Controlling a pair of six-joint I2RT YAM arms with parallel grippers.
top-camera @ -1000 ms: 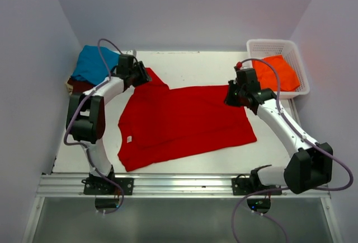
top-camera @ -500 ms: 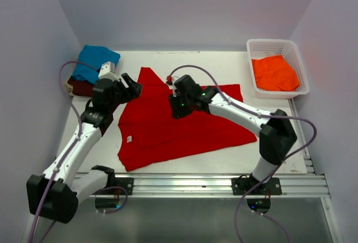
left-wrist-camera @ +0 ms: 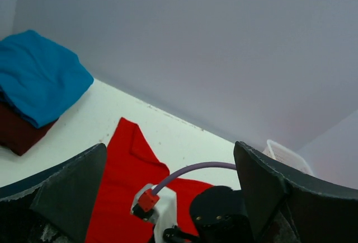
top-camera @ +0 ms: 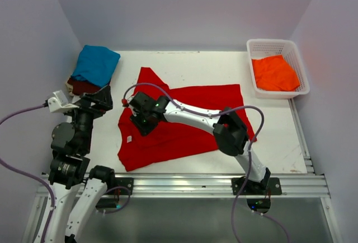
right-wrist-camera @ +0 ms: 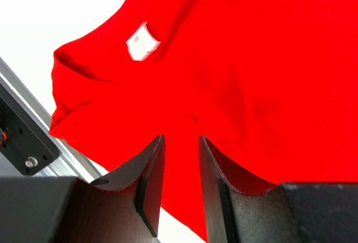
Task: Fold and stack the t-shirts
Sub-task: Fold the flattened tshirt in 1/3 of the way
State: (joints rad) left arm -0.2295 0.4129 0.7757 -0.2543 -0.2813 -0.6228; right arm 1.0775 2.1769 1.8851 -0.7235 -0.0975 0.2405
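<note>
Two pincers hold nothing: the left pincer (top-camera: 102, 94) is wide open by the left side of the tabletop (top-camera: 196, 66), and the right pincer (right-wrist-camera: 180, 142), open just a crack, hangs over the left part of the red shirt (top-camera: 179, 139) spread there, so I think it should open wider and pinch one edge.

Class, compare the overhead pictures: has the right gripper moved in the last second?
Yes. The right gripper has swept left, away from the white basket, and now hangs over the left part of the red t-shirt.

Pale lavender walls (top-camera: 184, 8) enclose a white table (top-camera: 196, 66) — evenly lit.
</note>
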